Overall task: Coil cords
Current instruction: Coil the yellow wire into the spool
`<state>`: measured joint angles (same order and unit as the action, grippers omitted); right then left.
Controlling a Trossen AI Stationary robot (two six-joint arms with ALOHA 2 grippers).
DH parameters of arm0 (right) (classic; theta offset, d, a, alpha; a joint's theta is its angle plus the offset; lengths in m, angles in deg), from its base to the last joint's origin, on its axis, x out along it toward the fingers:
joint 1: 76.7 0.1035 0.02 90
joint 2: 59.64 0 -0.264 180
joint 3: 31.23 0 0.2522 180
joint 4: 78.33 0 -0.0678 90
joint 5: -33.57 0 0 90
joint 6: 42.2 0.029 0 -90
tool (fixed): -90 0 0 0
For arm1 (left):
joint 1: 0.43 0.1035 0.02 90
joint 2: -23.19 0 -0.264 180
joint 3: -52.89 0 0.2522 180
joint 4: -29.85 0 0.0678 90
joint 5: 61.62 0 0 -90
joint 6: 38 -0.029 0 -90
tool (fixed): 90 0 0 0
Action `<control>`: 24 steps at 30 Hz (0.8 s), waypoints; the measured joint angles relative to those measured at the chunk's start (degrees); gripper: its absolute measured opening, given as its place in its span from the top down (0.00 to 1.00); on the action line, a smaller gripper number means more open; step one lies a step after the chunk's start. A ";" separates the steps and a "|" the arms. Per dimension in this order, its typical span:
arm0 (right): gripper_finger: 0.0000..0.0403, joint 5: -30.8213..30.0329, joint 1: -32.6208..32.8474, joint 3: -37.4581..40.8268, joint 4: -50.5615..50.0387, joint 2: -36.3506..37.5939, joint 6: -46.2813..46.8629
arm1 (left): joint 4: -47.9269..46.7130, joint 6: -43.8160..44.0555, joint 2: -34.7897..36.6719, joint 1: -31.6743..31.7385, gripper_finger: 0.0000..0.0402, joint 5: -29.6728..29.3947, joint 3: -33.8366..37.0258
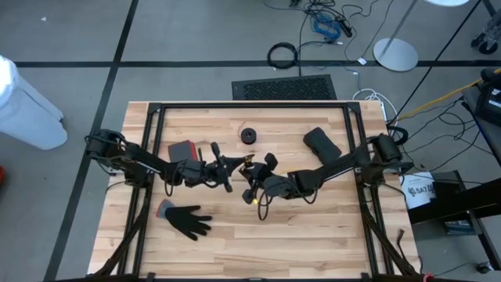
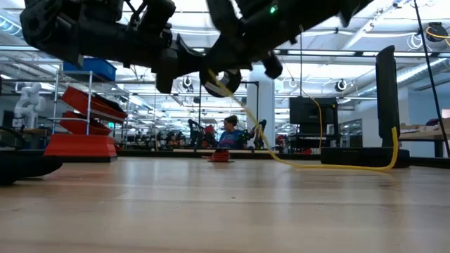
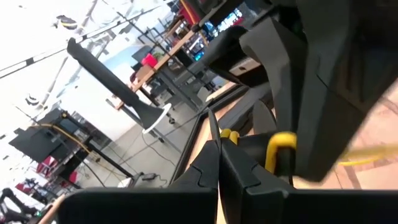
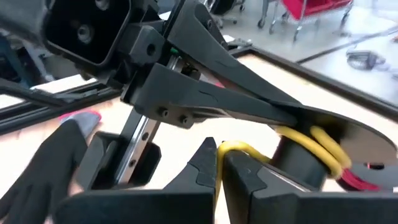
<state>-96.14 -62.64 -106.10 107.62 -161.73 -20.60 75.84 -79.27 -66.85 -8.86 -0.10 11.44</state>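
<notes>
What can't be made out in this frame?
- Yellow cord: how many loops, hidden by the left gripper in the right wrist view.
- Its free end: blurred in the left wrist view.
- Black cord: too small in the high view to judge its coil.
- Right gripper: the cord runs between its shut fingertips; the grip point is hidden.

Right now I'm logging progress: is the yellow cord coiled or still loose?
Partly coiled: a few loops of the yellow cord wrap a black spool in the left gripper, while a tail hangs loose to the table.
</notes>
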 joint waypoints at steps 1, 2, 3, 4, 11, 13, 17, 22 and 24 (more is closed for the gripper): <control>1.00 0.56 0.00 0.00 -2.10 1.12 1.06 | 0.14 -0.02 0.00 -0.12 1.00 0.02 -0.02; 1.00 0.94 0.02 0.00 -4.45 2.17 2.13 | 0.23 -0.03 0.00 -0.30 1.00 0.03 -0.02; 1.00 1.31 0.02 0.00 -6.47 3.17 2.94 | 0.39 -0.03 0.00 -0.35 1.00 0.03 -0.02; 1.00 1.73 0.02 0.00 -8.17 4.00 3.57 | 0.39 -0.03 -0.01 -0.50 1.00 0.07 -0.02; 1.00 4.35 -0.02 0.00 -14.12 7.90 3.85 | 0.60 -0.03 -0.05 -1.47 1.00 0.08 0.00; 1.00 5.50 -0.04 0.00 -16.92 9.17 4.46 | 0.54 -0.02 -0.10 -1.93 1.00 0.14 0.05; 1.00 6.18 -0.14 -0.02 -21.81 11.09 6.08 | 0.39 -0.01 -0.13 -2.81 1.00 0.47 0.11; 0.98 9.01 -0.19 -0.12 -25.82 12.80 6.23 | 0.20 0.00 -0.17 -3.30 1.00 1.32 0.14; 0.96 9.21 -0.21 -0.13 -28.17 13.34 6.20 | -0.51 0.00 -0.20 -3.36 1.00 1.34 0.31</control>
<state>-86.92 -62.85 -106.23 79.45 -148.39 -14.40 75.34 -79.27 -67.05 -12.22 1.24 11.75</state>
